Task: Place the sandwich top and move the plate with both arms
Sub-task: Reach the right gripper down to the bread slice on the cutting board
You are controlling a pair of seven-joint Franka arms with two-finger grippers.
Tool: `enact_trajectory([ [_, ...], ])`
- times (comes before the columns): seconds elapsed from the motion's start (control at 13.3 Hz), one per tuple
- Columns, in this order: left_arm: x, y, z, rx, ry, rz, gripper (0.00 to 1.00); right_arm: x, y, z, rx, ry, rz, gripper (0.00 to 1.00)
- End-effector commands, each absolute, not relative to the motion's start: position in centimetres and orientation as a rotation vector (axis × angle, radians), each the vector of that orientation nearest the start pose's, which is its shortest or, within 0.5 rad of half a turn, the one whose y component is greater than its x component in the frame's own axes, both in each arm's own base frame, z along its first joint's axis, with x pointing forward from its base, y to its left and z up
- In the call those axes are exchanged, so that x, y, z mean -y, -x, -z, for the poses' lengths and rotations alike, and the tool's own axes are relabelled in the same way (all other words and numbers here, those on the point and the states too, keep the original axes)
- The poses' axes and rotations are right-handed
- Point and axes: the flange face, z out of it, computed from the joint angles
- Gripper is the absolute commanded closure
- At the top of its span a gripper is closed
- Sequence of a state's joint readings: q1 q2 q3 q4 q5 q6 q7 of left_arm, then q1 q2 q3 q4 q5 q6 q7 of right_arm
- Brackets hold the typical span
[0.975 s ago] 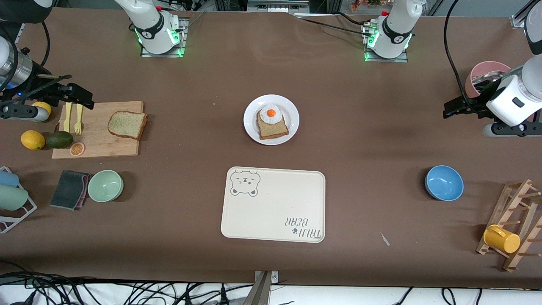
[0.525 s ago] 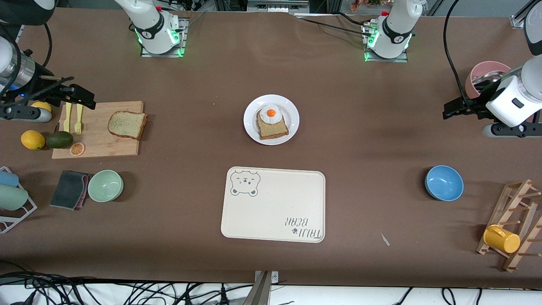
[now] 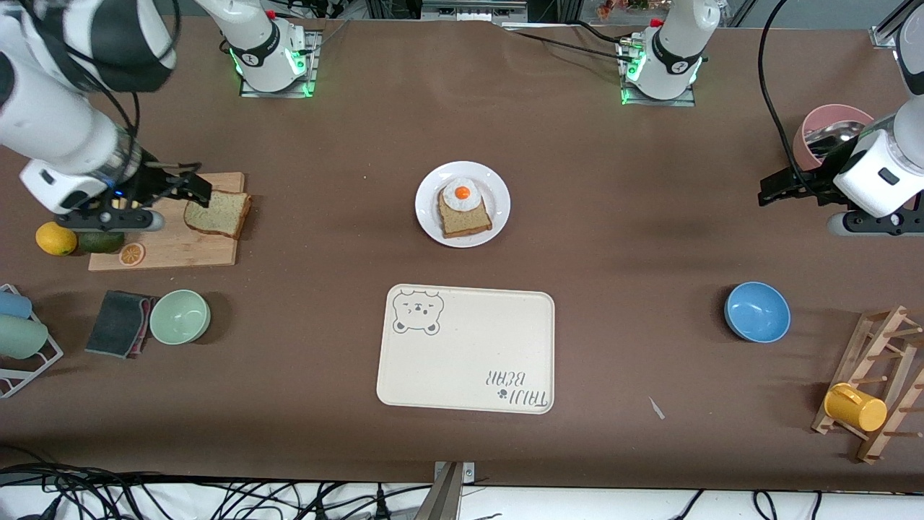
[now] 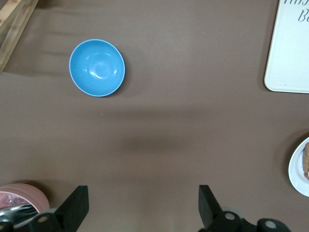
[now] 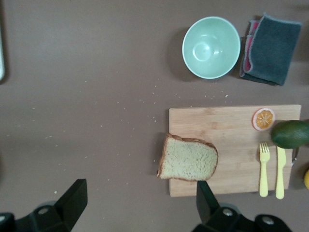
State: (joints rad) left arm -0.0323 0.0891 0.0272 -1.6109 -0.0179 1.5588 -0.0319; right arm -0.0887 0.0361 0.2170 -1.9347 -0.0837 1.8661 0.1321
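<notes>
The plate [image 3: 463,204] sits mid-worktop [image 3: 621,238] and carries one bread slice with a fried egg [image 3: 462,193] on it; just nearer the front camera lies the cream bear-print tray [image 3: 466,348], with nothing on it. The blue bowl [image 3: 757,311] toward the left arm's end and the pale green bowl [image 3: 180,316] toward the right arm's end look hollow and unfilled. The pink bowl [image 3: 830,130] at the left arm's end seems to hold something metallic, though the arm hides much of it. The sandwich top [image 3: 217,212] lies flat on the wooden cutting board [image 3: 170,245], at the board's edge toward the plate, sharing the board with a yellow fork [image 5: 263,169], a yellow knife [image 5: 280,172] and an orange slice [image 3: 131,253]. The right pincer [image 3: 193,189] hangs over the board just beside the sandwich top, its fingers spread wide and gripping nothing. The left pincer [image 3: 776,189] waits over bare worktop near the pink bowl, likewise spread wide and holding nothing.
</notes>
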Motion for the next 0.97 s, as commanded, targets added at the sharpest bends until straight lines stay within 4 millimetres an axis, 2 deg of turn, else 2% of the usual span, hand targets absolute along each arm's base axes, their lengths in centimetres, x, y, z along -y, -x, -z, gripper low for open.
enact_trajectory([
  [0.0, 0.4, -57.0, -56.1, 0.053, 3.159, -0.212, 0.00, -7.4, -52.5, -40.6, -0.020, 3.270, -0.205, 0.00],
  [0.15, 0.5, -57.1, -56.1, 0.056, 3.158, -0.212, 0.00, -7.0, -51.3, -36.5, 0.082, 3.367, -0.230, 0.00],
  [0.3, 0.5, -57.0, -55.9, 0.056, 3.157, -0.224, 0.00, -6.7, -49.6, -31.1, -0.010, 3.385, -0.256, 0.00],
  [0.38, 0.5, -57.0, -56.0, 0.056, 3.157, -0.226, 0.00, -7.0, -49.2, -29.3, -0.101, 3.387, -0.292, 0.00],
  [0.45, 0.5, -57.0, -56.1, 0.056, 3.157, -0.224, 0.00, -7.7, -48.9, -27.9, -0.093, 3.421, -0.312, 0.00],
  [0.6, 0.5, -57.0, -56.0, 0.063, 3.157, -0.226, 0.00, -7.4, -48.5, -25.1, 0.001, 3.491, -0.365, 0.00],
  [0.9, 0.6, -57.0, -56.1, 0.058, 3.162, -0.227, 0.00, -7.0, -48.3, -19.9, 0.039, 3.614, -0.397, 0.00],
])
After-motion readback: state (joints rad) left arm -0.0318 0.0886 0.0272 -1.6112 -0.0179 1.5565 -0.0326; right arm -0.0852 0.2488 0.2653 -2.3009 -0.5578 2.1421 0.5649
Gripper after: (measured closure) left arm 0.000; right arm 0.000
